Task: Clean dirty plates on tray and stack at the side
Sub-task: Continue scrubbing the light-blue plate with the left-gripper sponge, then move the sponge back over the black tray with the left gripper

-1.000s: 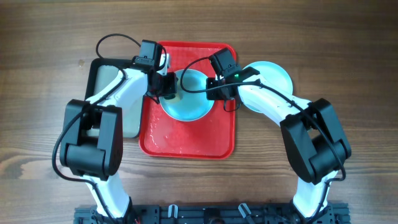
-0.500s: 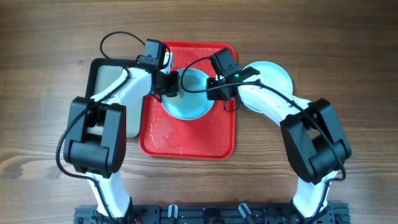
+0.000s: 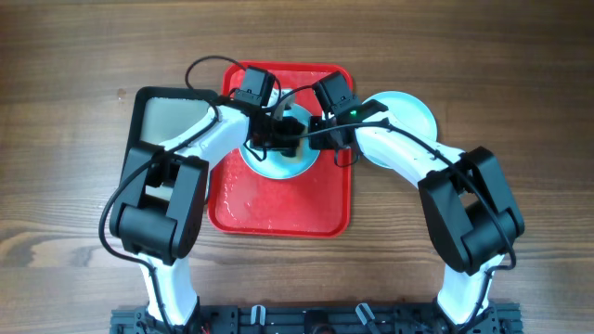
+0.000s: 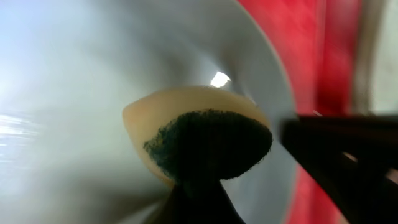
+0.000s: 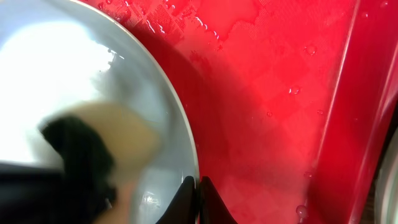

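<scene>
A pale aqua plate [image 3: 278, 165] lies on the wet red tray [image 3: 278, 209]. My left gripper [image 3: 283, 132] is over the plate's middle, shut on a yellow sponge [image 4: 205, 140] with a dark green face, and it presses the sponge onto the plate [image 4: 74, 74]. My right gripper [image 3: 321, 139] is shut on the plate's right rim; the right wrist view shows its fingertips [image 5: 198, 186] pinching the rim of the plate [image 5: 93, 68]. Another plate [image 3: 413, 111] lies on the table right of the tray, partly under my right arm. A third plate is not in view.
A dark grey metal tray [image 3: 162, 116] sits left of the red tray, partly under my left arm. Water drops and puddles cover the red tray's surface [image 5: 280, 93]. Both arms' cables cross above the tray's far end.
My left gripper has moved right with the sponge, from the plate's left edge to over its middle. My right gripper and the plate have stayed in place.
</scene>
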